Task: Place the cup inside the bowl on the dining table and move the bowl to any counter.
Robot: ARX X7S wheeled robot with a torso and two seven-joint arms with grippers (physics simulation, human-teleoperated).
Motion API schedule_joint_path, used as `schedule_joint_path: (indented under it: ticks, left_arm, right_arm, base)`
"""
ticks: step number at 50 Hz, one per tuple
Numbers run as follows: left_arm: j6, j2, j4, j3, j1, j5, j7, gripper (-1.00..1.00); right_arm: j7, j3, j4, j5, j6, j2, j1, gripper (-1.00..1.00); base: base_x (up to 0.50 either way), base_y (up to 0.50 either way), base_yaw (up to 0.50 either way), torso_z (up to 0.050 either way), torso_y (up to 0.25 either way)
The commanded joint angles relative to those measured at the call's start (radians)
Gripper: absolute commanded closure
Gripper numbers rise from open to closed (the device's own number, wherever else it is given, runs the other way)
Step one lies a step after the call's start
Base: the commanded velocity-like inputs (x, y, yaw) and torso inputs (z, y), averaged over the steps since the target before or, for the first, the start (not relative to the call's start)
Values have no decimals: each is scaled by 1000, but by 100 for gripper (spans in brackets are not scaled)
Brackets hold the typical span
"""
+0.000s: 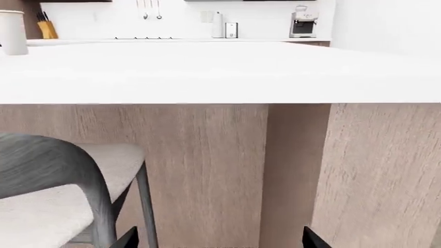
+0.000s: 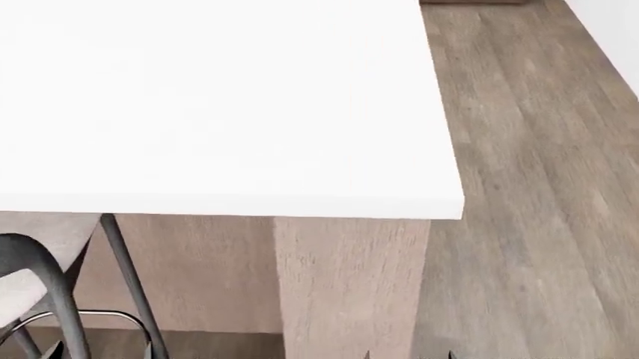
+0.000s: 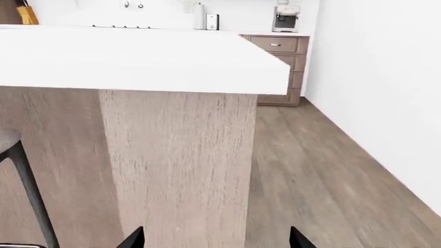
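Note:
The white cup [image 1: 12, 32] stands upright on the bright white dining table [image 1: 220, 72], far from my left gripper; only the left wrist view shows it. The bowl is out of view. My left gripper [image 1: 219, 240] is open and empty, low in front of the table's wood side. My right gripper [image 3: 215, 238] is open and empty, facing the table's wooden leg [image 3: 179, 165] below the corner of the top. The table also fills the head view [image 2: 220, 105], where two dark fingertips [image 2: 450, 356] just show at the bottom edge.
A grey chair with a pale seat [image 1: 62, 181] stands by the table beside my left gripper; it also shows in the head view [image 2: 35, 292]. A far counter [image 3: 276, 34] carries a coffee machine [image 1: 303, 23], a knife block [image 1: 47, 28] and canisters. Wood floor [image 2: 529, 187] lies at the right.

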Motion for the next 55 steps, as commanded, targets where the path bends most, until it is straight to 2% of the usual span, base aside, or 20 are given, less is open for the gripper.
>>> schedule_joint_path:
  ticks: [1,25,55]
  left_arm:
    - [7,-12,0,18,-2,-4,-11,-100]
    - [11,-31,0,35,-2,-15,-38,-100]
    - [15,-48,-2,54,-4,-41,-56,-100]
  right_arm:
    - [15,-13,-5,6,-5,12,0,-100]
    - [34,-41,4,16,-4,31,7,-100]
    - [54,-70,10,21,-9,50,13,-100]
  base:
    - [-184,500,0,0,0]
    - [-164,500,0,0,0]
    - [-39,500,0,0,0]
